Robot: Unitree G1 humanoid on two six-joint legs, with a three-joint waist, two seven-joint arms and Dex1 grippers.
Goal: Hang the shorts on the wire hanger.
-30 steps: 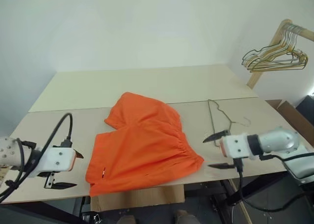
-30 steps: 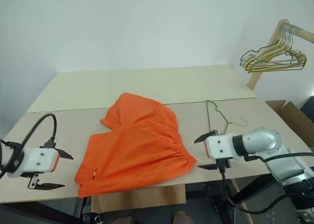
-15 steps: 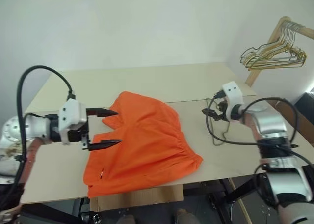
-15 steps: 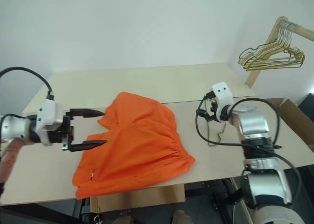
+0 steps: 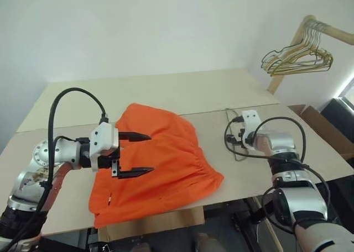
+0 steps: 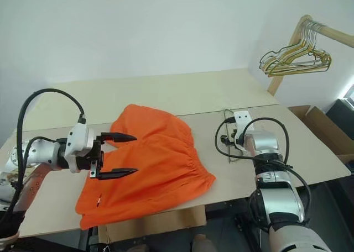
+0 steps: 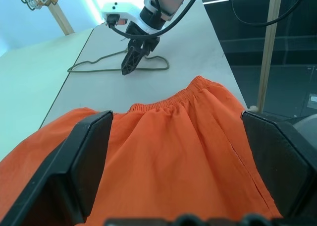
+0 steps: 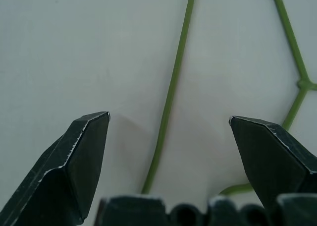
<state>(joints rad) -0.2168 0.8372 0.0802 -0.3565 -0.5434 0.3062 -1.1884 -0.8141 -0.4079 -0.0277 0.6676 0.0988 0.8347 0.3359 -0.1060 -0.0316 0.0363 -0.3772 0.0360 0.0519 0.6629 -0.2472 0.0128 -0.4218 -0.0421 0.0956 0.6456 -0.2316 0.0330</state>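
Right now both of your claws are wide open and hold nothing. Your right claw [image 7: 132,62] points down at the wire hanger [image 8: 171,94], which lies flat on the desk [image 5: 166,94]. One thin wire runs right between its two fingers, just past the tips.

Your left claw [image 5: 142,153] hovers over the shorts [image 5: 166,158], which lie spread out under and in front of it.

Watch out for the wire. It is thin and flat against the desk, so the fingers could slide over it and close on nothing. They could also push it away or bump hard into the desk.

Be careful with the shorts too. If you pinch only the top layer, the soft cloth may bunch up, and the waistband may not open for the wire hanger.
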